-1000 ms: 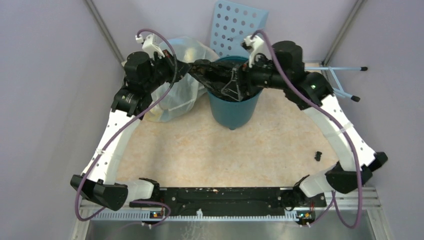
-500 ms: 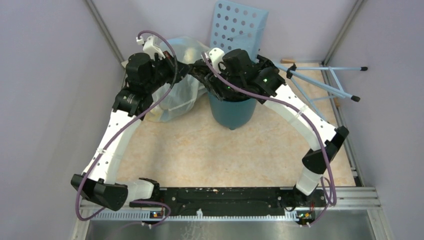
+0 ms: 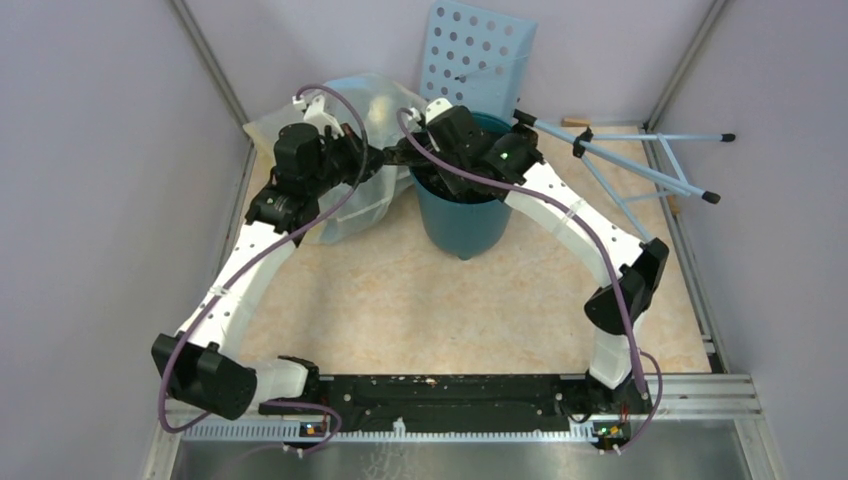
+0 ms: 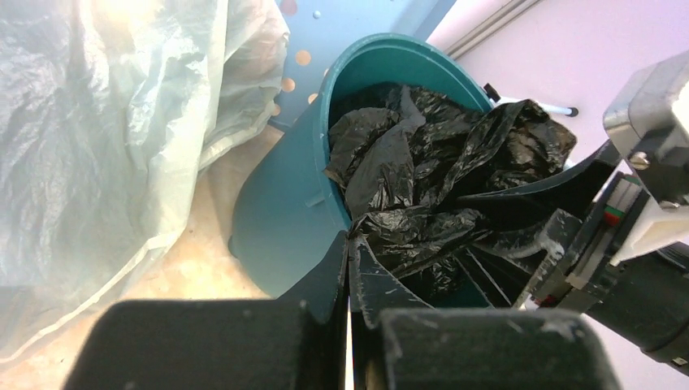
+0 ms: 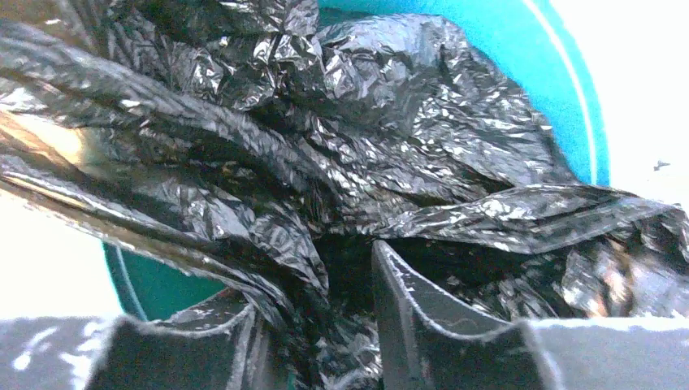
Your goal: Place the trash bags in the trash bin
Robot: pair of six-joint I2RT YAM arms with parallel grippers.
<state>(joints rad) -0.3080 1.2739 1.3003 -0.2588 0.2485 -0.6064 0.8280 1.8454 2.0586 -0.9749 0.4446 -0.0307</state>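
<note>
Black and glossy, the trash bag (image 4: pixel 439 162) sits crumpled in the mouth of the teal trash bin (image 3: pixel 465 220), which stands on the beige worktop (image 3: pixel 400 300) in the upper middle of the overhead view. Most of the film is bunched inside the rim, while one fold is drawn over the bin's left edge toward the left pincer (image 4: pixel 349 260). That pincer is fully closed, its two fingers pressed flat together just outside the rim. The edge of the bag runs right into their tips, so it appears to have the film pinched. The right pincer (image 5: pixel 309 276) reaches over the bin's opening from the other side. Its jaws stand partly apart among the wrinkled folds, with loose film lying in the gap between them, and nothing shows them clamped on it. In the right wrist view the bag covers almost the whole frame, with the bin's teal wall curving along the upper right and showing again at the lower left. Just left of the bin slumps a large translucent bag (image 3: pixel 345 205), partly under the left arm. Behind the bin a pale blue panel (image 3: pixel 480 50) with round holes leans at the back wall. A thin blue rod frame (image 3: pixel 640 165) lies near the upper right of the worktop.
</note>
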